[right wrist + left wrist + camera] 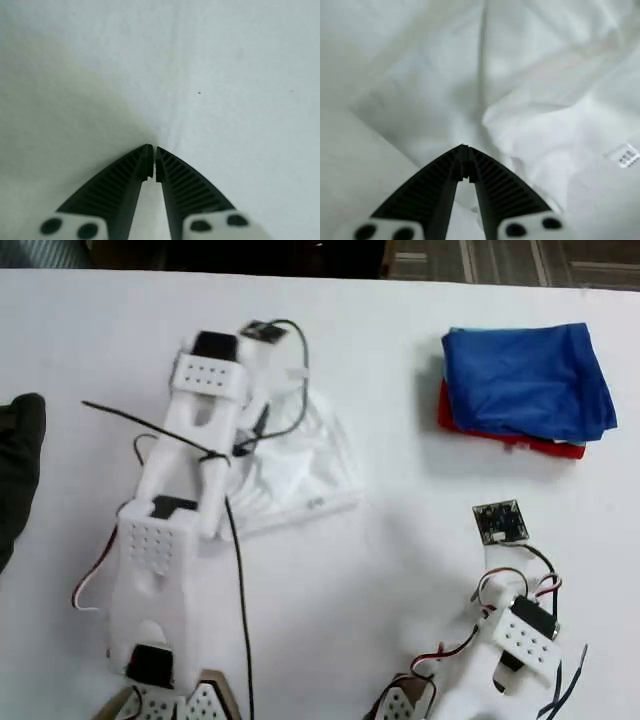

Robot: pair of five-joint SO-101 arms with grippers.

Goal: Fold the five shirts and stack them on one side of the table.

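Observation:
A crumpled white shirt (300,465) lies at the table's middle, partly under the left arm (190,490). My left gripper (465,150) is shut, its tips right over the white shirt's (535,125) folds; no cloth shows between the fingers. A folded blue shirt (525,380) lies on a folded red shirt (510,438) at the far right of the table. A dark shirt (20,455) lies at the left edge. My right gripper (154,151) is shut over bare white table, with the right arm (515,635) tucked back at the near right.
The white table (400,540) has free room between the white shirt and the right arm. Black and coloured cables (238,570) trail along both arms. The table's far edge (320,276) runs just behind the shirts.

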